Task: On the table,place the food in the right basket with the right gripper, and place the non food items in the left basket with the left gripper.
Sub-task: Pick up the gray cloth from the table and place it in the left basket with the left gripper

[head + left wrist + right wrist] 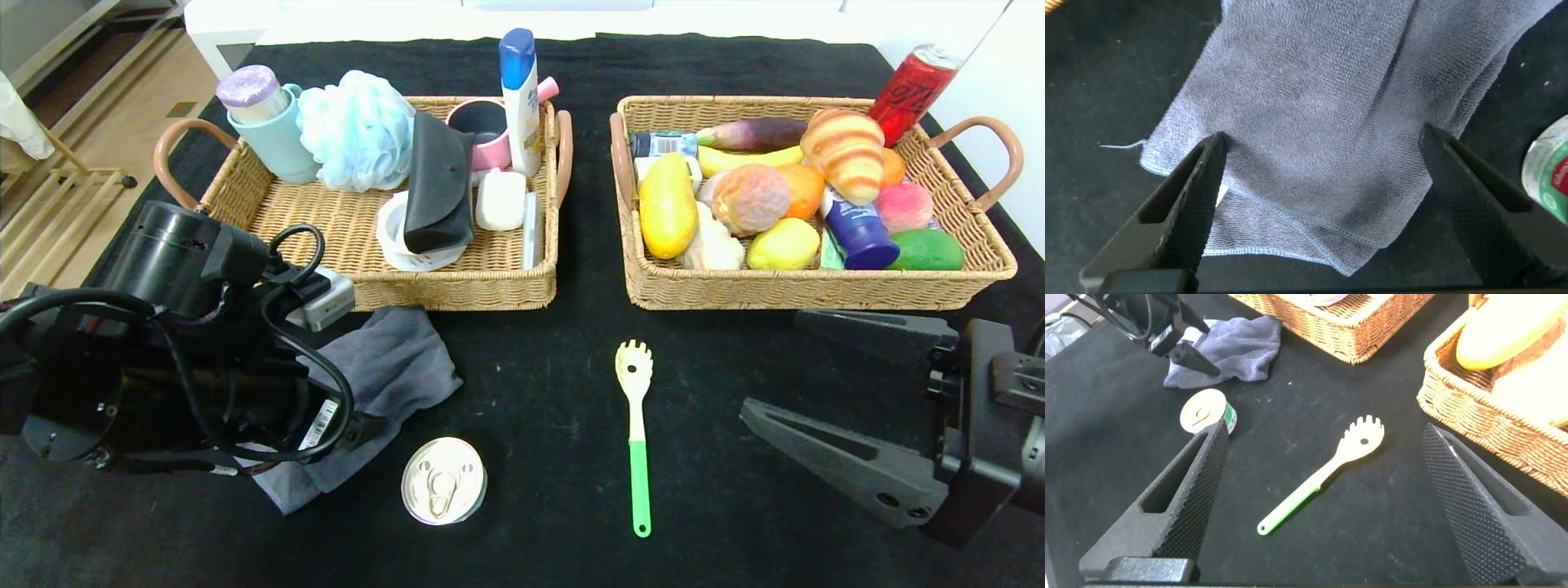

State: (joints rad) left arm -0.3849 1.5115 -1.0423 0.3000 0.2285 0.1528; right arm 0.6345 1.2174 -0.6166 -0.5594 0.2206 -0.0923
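While hovering low near the front left corner of the black tabletop (539, 343), left gripper (1323, 175) spread wide, fingers (1188, 196) straddling a rumpled grey cloth (1323, 114) without pinching it. Just beside the cloth toward the front edge, a sealed tin can (443, 480) lying lid-up, pull tab showing. Further toward mid-table, a spaghetti server (635, 433) with cream head and green handle, flat on the cover, head pointing at the baskets. Near the front right corner, right gripper (1323, 498) also parted and holding nothing, hanging above bare cover, with the server between its fingers in the wrist view but well below them.

Toward the back, left wicker basket (351, 278) loaded with a blue bath pouf, lidded mint cup, dark pouch, pink mug, shampoo bottle and soap. Alongside it, apart by a strip of black cover, right wicker basket (816, 290) packed with croissant, banana, mango, lemon, avocado and a red soda can leaning in the far corner. Beyond the back edge, white furniture; past the left edge, pale wood flooring and a light rack.
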